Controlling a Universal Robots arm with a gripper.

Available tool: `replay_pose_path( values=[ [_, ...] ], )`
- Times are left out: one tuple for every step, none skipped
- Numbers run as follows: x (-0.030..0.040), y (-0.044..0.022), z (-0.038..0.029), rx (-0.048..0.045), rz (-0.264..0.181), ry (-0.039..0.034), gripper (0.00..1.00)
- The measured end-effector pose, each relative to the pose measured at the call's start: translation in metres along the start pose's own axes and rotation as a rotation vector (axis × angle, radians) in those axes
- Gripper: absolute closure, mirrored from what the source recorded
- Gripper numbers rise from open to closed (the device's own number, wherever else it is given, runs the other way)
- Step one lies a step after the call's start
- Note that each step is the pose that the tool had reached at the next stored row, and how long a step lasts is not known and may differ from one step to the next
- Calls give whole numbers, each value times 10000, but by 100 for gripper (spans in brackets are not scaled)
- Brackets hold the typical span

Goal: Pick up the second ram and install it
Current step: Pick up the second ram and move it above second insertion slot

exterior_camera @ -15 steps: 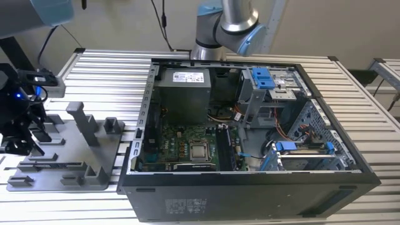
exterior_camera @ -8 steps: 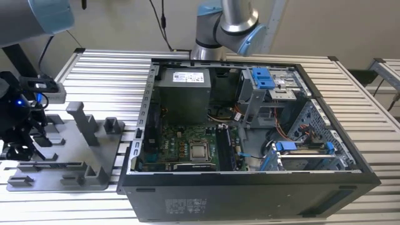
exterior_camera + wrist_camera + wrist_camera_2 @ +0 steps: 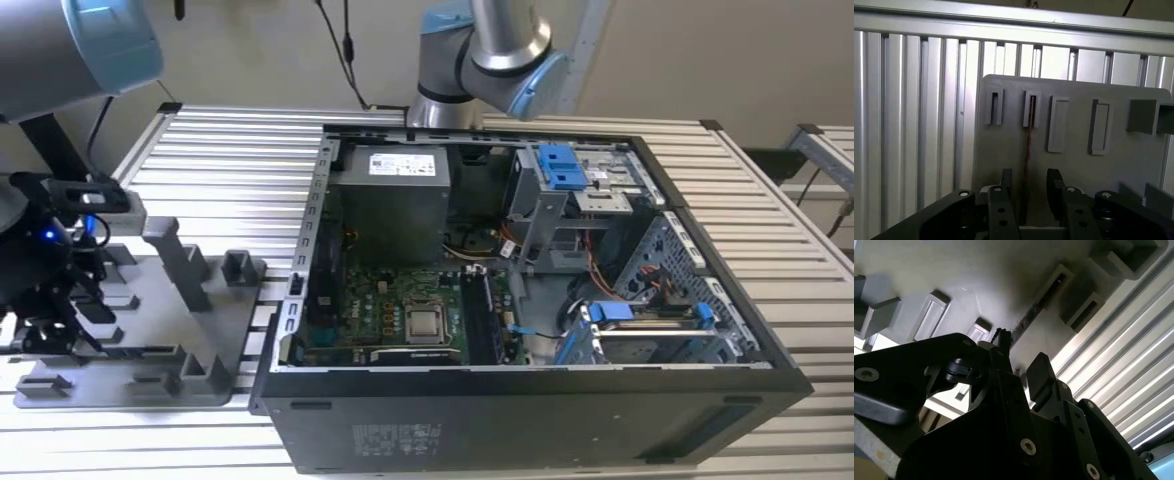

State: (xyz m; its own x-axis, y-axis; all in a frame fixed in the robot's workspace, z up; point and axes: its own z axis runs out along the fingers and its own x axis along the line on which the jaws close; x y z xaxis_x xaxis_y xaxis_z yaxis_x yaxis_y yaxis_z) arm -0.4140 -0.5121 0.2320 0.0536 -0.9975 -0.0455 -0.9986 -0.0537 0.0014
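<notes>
1. Gripper [image 3: 1029, 192] is down low over the grey fixture plate [image 3: 1004, 150], jaws parted, one finger [image 3: 1006, 186] on either side of the second ram [image 3: 1027, 145] with a gap showing on both sides.
2. That second ram stands on edge in a slot of the plate, a thin dark strip running between the fingers in both wrist views. Nothing is pinching it.
3. Over to the exterior view: the plate sits at the exterior view's left, its upright posts [image 3: 180, 260] poking up beside the dark gripper body.
4. Just beside the plate is the open computer case [image 3: 534, 420], lying on its side, with the green motherboard [image 3: 400, 300] exposed.
5. Everything rests on a table [image 3: 227, 160] of silver aluminium slats running across the scene.
6. Behind the case rises the arm's base [image 3: 481, 50], grey with pale blue joint caps.
7. A plain beige wall [image 3: 267, 50] closes off the back, with black cables [image 3: 344, 45] hanging down it.
8. Another slatted surface [image 3: 827, 150] peeks in at the exterior view's right.
</notes>
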Motion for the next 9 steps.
replay_pose_path(
  values=[
    [1,3,17,-1,-14,0,58],
    [1,11,30,1,-34,2,58],
    [1,19,43,19,-61,2,58],
    [1,26,57,46,-90,3,58],
    [1,32,70,76,-118,5,58],
    [1,36,84,103,-145,6,58],
    [2,39,98,126,-168,7,58],
    [2,42,113,153,-186,8,58],
    [3,45,130,172,-197,10,58]
  ],
)
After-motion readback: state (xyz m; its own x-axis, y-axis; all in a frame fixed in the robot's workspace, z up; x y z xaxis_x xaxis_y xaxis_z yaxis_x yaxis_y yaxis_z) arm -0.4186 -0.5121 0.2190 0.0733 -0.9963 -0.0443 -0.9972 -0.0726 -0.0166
